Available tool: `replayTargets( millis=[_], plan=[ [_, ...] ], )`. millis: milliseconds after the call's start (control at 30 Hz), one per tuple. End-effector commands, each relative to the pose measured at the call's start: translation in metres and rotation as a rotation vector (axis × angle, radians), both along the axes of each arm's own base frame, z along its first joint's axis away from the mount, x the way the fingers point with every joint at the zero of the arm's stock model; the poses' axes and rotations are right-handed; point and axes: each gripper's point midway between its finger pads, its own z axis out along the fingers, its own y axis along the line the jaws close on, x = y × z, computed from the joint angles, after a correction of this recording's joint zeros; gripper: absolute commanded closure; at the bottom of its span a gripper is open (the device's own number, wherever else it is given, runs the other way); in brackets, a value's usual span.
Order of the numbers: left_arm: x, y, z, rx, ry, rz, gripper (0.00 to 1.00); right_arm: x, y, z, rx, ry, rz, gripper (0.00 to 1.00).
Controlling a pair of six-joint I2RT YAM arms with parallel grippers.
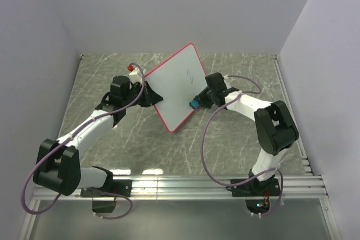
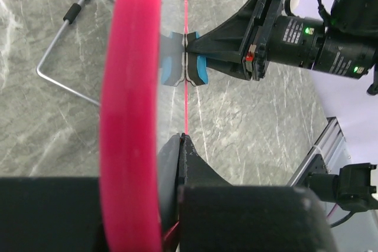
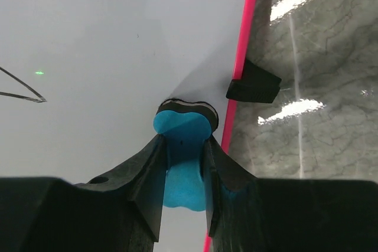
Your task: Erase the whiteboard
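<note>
Over the table (image 1: 107,74), the board (image 1: 175,85) is clamped by the left gripper (image 1: 152,95). The eraser (image 1: 193,103), clenched by the right gripper (image 1: 198,100) near the board's edge, could be slid off.

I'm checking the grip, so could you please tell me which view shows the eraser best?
The right wrist view: the blue eraser sits close up in the right gripper against the whiteboard. Left wrist shows it side-on; top external only a small blue patch.
</note>
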Motion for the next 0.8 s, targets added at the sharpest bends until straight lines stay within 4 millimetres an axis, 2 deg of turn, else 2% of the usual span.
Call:
replayTargets(
  millis=[0, 33, 67, 100, 167, 200, 233, 267, 300, 333, 400, 467, 500, 567, 600, 667, 700, 733, 767],
  plan=[
    [-0.076, -0.02, -0.052, 0.048, 0.272, -0.254, 1.0, 0.025, 0.024, 0.037, 0.033, -0.084, 0.046, 1.0],
    [-0.076, -0.02, -0.052, 0.049, 0.273, -0.256, 1.0, 0.031, 0.026, 0.036, 0.027, -0.073, 0.043, 1.0],
    [-0.076, -0.02, -0.052, 0.049, 0.27, -0.256, 1.0, 0.04, 0.029, 0.044, 0.038, -0.088, 0.039, 1.0],
    [-0.077, -0.02, -0.052, 0.05, 0.273, -0.258, 1.0, 0.056, 0.037, 0.068, 0.067, -0.136, 0.036, 1.0],
    [-0.076, -0.02, -0.052, 0.055, 0.271, -0.257, 1.0, 0.074, 0.043, 0.076, 0.085, -0.144, 0.022, 1.0],
    [-0.077, -0.021, -0.052, 0.056, 0.271, -0.259, 1.0, 0.092, 0.047, 0.103, 0.116, -0.198, 0.012, 1.0],
    [-0.078, -0.021, -0.052, 0.056, 0.269, -0.26, 1.0, 0.1, 0.049, 0.099, 0.118, -0.181, -0.001, 1.0],
    [-0.077, -0.021, -0.052, 0.058, 0.267, -0.258, 1.0, 0.108, 0.052, 0.105, 0.129, -0.191, -0.007, 1.0],
    [-0.078, -0.022, -0.051, 0.06, 0.265, -0.26, 1.0, 0.121, 0.055, 0.13, 0.155, -0.239, -0.014, 1.0],
    [-0.077, -0.022, -0.052, 0.063, 0.266, -0.259, 1.0, 0.129, 0.057, 0.125, 0.158, -0.227, -0.024, 1.0],
    [-0.078, -0.022, -0.053, 0.066, 0.267, -0.259, 1.0, 0.147, 0.061, 0.137, 0.183, -0.252, -0.038, 1.0],
    [-0.078, -0.022, -0.054, 0.07, 0.27, -0.257, 1.0, 0.155, 0.064, 0.14, 0.192, -0.25, -0.038, 1.0],
    [-0.078, -0.022, -0.054, 0.071, 0.269, -0.256, 1.0, 0.16, 0.066, 0.151, 0.2, -0.269, -0.033, 1.0],
    [-0.078, -0.022, -0.055, 0.075, 0.271, -0.258, 1.0, 0.161, 0.066, 0.14, 0.178, -0.246, -0.029, 1.0],
    [-0.078, -0.022, -0.055, 0.075, 0.271, -0.258, 1.0, 0.157, 0.063, 0.126, 0.163, -0.22, -0.03, 1.0],
    [-0.078, -0.021, -0.055, 0.078, 0.268, -0.257, 1.0, 0.15, 0.057, 0.124, 0.158, -0.224, -0.032, 1.0],
    [-0.077, -0.021, -0.055, 0.079, 0.271, -0.255, 1.0, 0.135, 0.049, 0.091, 0.127, -0.159, -0.037, 1.0],
    [-0.077, -0.021, -0.055, 0.079, 0.269, -0.253, 1.0, 0.129, 0.046, 0.101, 0.141, -0.185, -0.038, 1.0],
    [-0.078, -0.021, -0.055, 0.079, 0.27, -0.253, 1.0, 0.121, 0.043, 0.093, 0.136, -0.173, -0.038, 1.0]
  ],
)
